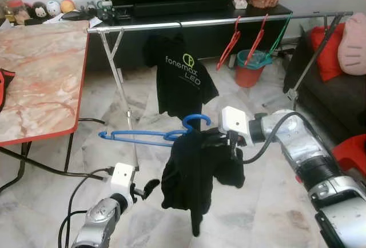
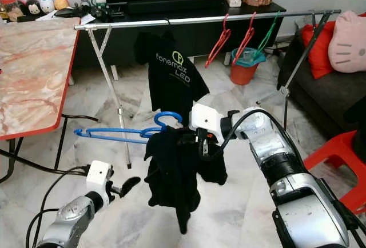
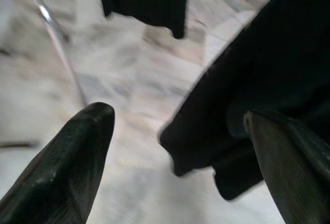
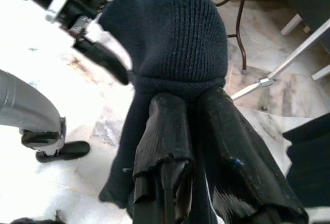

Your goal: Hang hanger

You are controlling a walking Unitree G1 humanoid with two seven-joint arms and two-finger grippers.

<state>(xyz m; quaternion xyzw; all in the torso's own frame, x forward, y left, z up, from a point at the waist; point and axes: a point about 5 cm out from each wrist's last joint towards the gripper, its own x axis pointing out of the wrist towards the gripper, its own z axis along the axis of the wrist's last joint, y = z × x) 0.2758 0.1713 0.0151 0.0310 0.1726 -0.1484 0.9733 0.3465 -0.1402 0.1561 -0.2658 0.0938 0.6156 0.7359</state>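
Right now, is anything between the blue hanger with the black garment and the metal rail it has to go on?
Nothing visible blocks it. The right gripper holds the black garment on the blue hanger below the rail. The black Fonemax T-shirt already hangs just behind, so aim beside it.

The right gripper (image 2: 197,140) is clamped on a black garment (image 2: 174,174) draped over a blue hanger (image 2: 128,132), held below the metal drying rail (image 2: 189,20). A black printed T-shirt (image 2: 170,74) hangs from that rail. The left gripper (image 2: 127,186) sits lower, apparently apart from the garment, above the marble floor (image 2: 234,202)
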